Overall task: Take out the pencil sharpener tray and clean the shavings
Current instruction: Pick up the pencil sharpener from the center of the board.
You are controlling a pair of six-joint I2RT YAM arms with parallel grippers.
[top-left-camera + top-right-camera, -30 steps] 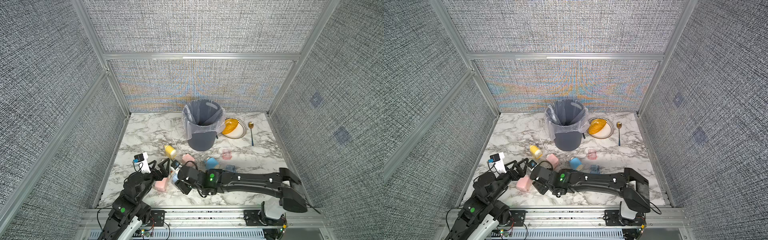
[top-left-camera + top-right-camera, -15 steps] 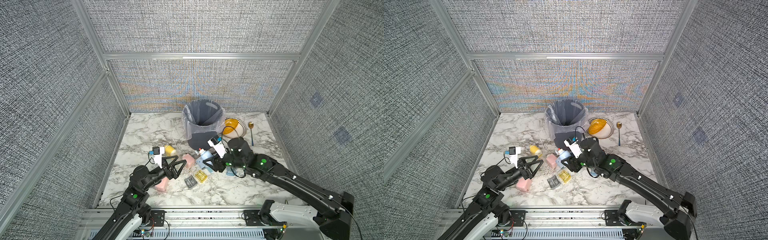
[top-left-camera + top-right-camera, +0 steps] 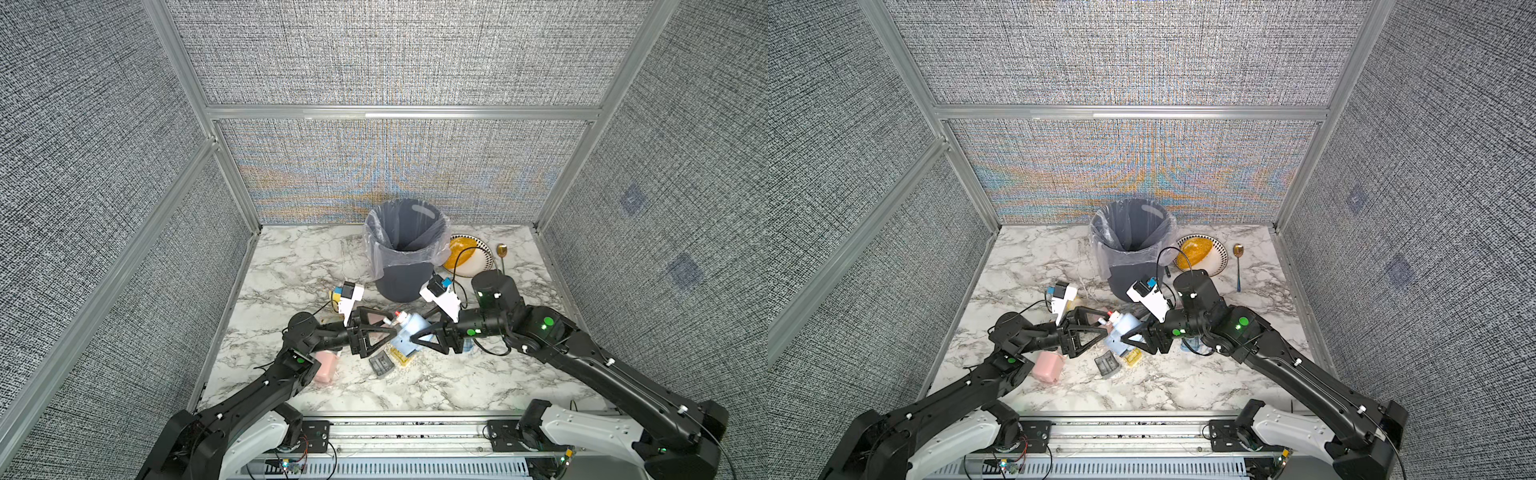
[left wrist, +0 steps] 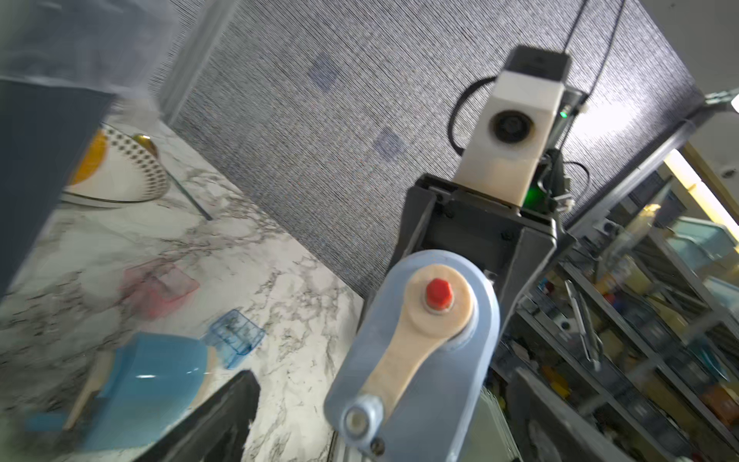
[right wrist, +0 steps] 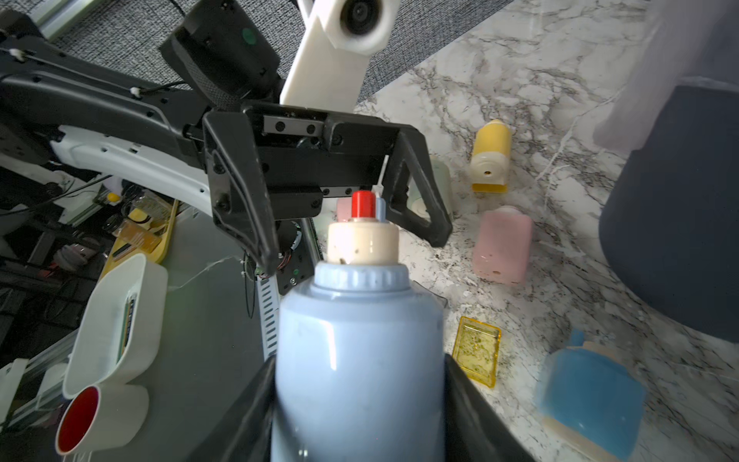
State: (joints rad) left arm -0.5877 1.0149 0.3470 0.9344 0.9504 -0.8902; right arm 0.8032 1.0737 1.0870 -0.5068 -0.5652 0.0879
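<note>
Surface: marble tabletop (image 3: 415,390) walled by grey woven panels, with a lined grey bin (image 3: 401,282) at 12 o'clock.
Right gripper (image 3: 415,334): fingers are clamped on the body of a light-blue pencil sharpener (image 5: 356,360), held up near the table's centre with its crank end toward 10 o'clock.
Left gripper (image 3: 390,326): jaws are spread wide and empty, facing the cream crank (image 4: 404,352) from just beside it.
Trays: yellow tray (image 5: 480,325) lies on the marble just toward 6 o'clock of the held sharpener, with a grey tray (image 3: 381,364) beside it. I cannot tell whether the held sharpener has its own tray in.
Shavings (image 5: 476,352): specks inside the yellow tray, with crumbs on the marble around it.
Risk: the left jaws may close on the crank rather than a tray and turn it. A pull could twist the smooth body in the right grip. Any tray drawn out here, short of the bin, would spill onto the table.
</note>
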